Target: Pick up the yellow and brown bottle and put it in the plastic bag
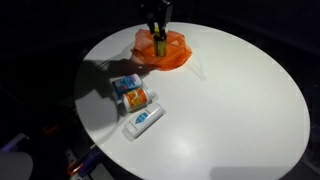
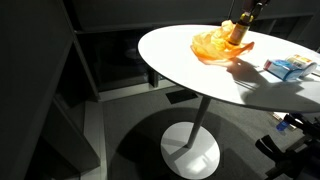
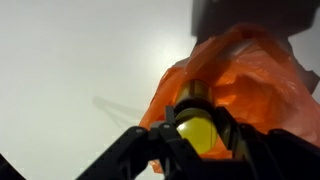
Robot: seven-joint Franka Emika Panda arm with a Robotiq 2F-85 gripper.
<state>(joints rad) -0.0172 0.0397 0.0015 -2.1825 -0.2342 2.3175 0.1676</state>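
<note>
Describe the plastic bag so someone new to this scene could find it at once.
Start at the round white table. Near its edge, below the gripper holding the bottle, sits the bag, apart from the cluster of small packages. It alone is crumpled, translucent orange plastic.

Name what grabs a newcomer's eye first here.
The bright orange plastic bag glows near the edge of the white round table. The gripper holds the yellow and brown bottle at the bag's opening. A cluster of small packages lies apart from it.
</note>
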